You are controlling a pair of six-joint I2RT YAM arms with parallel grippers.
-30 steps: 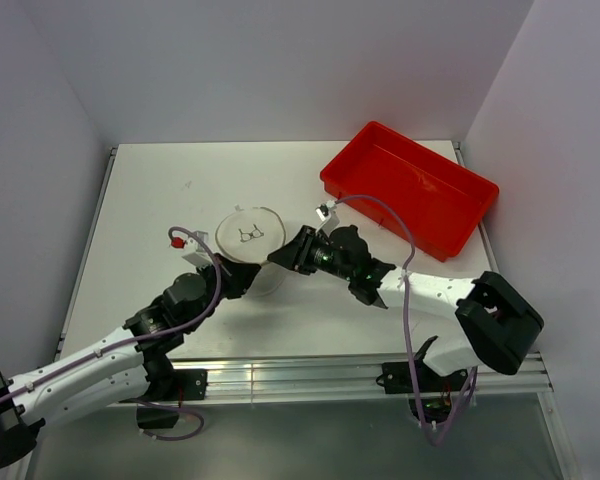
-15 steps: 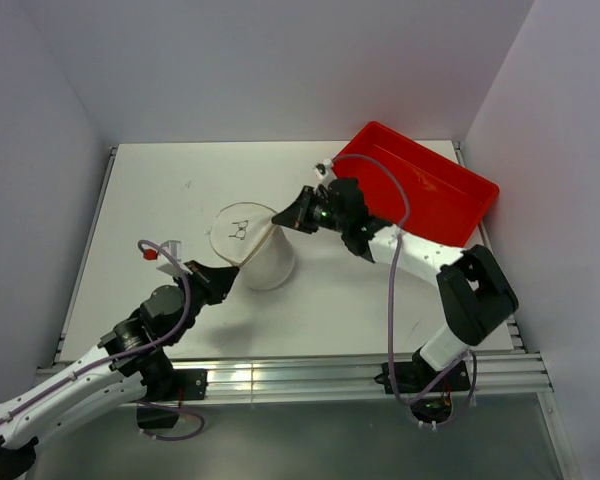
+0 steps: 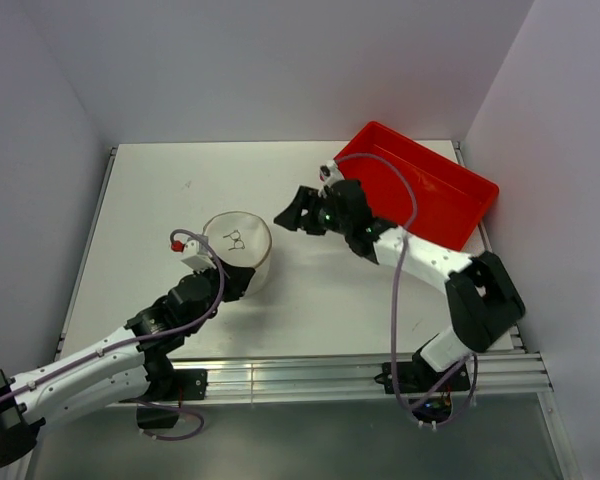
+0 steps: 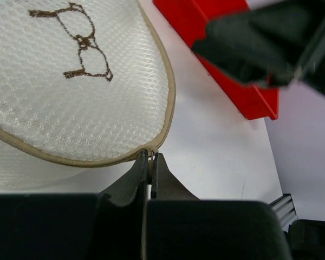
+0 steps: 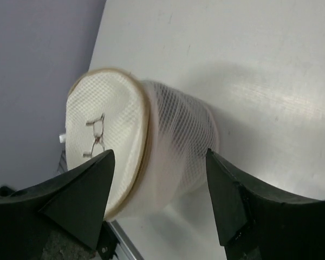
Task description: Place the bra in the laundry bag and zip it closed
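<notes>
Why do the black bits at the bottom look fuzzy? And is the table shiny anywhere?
Left wrist view: the fingers sit too close to the lens, so they blur, while the bag's mesh is sharp. Right wrist view: the table has a pale sheen, and the bag throws a soft shadow. Top view: even light, no glare.

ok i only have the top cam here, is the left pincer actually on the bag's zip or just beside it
observer: on it. The left wrist view shows the left pincer shut, tips pinching the tan rim of the laundry bag at the zip line. The pull itself is hidden.
operator: and the right one, got anything in it
observer: no. The right wrist view shows the right pincer wide open and empty, with the bag beyond its fingers.
operator: any gap in the zip on that side
observer: none visible. The rim runs unbroken there.
</notes>
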